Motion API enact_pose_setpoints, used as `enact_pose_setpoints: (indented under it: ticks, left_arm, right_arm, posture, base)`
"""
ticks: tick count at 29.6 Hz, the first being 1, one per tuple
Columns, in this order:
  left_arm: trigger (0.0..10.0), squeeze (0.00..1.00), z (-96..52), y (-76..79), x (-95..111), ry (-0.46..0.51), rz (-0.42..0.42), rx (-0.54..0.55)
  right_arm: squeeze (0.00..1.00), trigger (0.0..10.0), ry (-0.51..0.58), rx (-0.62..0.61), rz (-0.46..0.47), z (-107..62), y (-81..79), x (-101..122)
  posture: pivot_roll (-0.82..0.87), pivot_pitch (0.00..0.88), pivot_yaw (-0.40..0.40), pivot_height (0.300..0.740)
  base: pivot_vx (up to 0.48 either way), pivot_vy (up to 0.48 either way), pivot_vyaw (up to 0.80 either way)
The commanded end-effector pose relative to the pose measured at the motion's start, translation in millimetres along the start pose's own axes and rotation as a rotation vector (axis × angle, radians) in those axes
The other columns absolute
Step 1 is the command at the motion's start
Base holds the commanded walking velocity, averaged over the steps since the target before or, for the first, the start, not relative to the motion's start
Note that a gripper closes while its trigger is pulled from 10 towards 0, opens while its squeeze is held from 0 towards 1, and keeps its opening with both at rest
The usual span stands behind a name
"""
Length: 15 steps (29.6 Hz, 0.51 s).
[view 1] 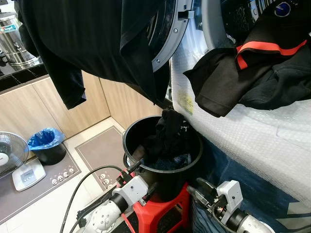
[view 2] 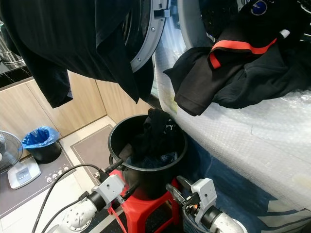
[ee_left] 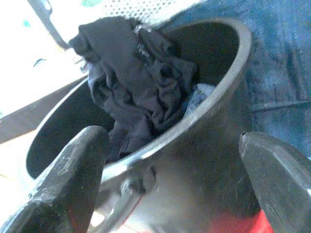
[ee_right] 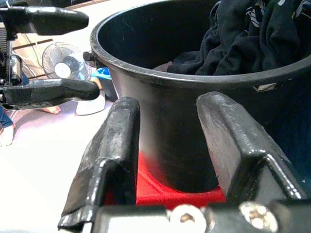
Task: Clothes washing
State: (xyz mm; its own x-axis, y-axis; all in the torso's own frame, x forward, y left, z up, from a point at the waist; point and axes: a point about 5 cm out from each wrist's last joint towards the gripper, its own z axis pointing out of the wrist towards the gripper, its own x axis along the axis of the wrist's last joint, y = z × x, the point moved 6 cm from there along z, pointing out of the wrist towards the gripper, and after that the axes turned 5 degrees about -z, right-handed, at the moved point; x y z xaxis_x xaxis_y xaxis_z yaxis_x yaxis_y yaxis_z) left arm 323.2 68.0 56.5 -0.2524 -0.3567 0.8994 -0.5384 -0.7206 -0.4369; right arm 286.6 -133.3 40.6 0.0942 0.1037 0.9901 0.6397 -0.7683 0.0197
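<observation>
bucket (view 1: 146, 133): on the stool (view 1: 160, 204), left of the washer (view 1: 252, 131)
clothes (view 1: 167, 133): in the bucket
bin (view 1: 46, 145): far left, on the floor (view 1: 43, 204)

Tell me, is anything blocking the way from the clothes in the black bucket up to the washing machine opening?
Partly. A black garment hangs over the open washer door, above the black bucket of dark clothes. More black clothing with a red stripe spills from the washer drum opening. Both the left gripper and right gripper sit low beside the bucket.
</observation>
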Motion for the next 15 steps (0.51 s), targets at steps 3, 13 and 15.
enact_pose_setpoints:
  ticks: [3, 13, 15]
  left_arm:
    - [10.0, 0.0, -1.6, 1.3, 6, 0.002, -0.001, -0.04]
    - [10.0, 0.0, 2.2, -53.2, 24, 0.037, -0.063, 0.086]
    - [10.0, 0.0, 1.4, -79.0, 19, 0.018, -0.121, 0.168]
  right_arm:
    - [0.0, 10.0, -0.013, 0.018, 0.011, -0.3, -6.5, -6]
    - [0.0, 10.0, 0.029, -0.022, 0.034, -2.0, -3.6, -1]
    - [0.0, 10.0, 0.051, -0.054, 0.045, -3.1, -0.1, 3]
  posture:
    - [-0.05, 0.055, 0.108, 0.74]
    - [-0.05, 0.075, 0.107, 0.74]
    - [-0.05, 0.08, 0.104, 0.74]
  base:
    - [0.0, 0.0, 0.0]
    - [0.0, 0.0, 0.0]
    - [0.0, 0.0, 0.0]
